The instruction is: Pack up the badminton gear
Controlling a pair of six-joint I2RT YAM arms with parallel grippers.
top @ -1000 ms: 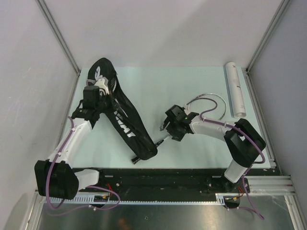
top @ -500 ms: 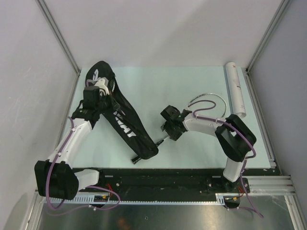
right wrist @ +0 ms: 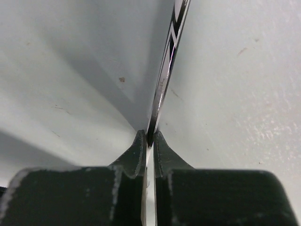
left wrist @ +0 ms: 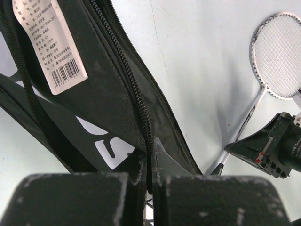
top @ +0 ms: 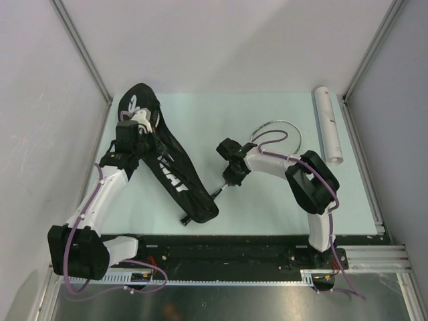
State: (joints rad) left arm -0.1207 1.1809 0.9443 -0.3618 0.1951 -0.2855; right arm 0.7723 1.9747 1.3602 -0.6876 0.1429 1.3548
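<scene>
Nearest the bases, the narrow end of the racket bag (top: 200, 210) lay on the counter (top: 274, 207); the racket (right wrist: 168, 56) reached that end handle-first, and I couldn't tell whether the handle was inside or just beside the opening; next out, my right claw (right wrist: 149, 139) was pinched shut on the thin shaft, nothing else in it; the racket's long axis ran from near-left at the bag to far-right, so the bag lay down-shaft, to the left of that claw and on the same line; my guess was a push along the shaft toward the bag came next, the right arm being nearer and the one holding; farther out on the left, my left claw (left wrist: 149, 172) was clamped on the bag's zipper edge, apparently keeping the side lifted; beyond, the racket head (left wrist: 277, 56) lay flat on the counter; farthest, the white tube (top: 328, 127) sat by the right rail, well apart.
</scene>
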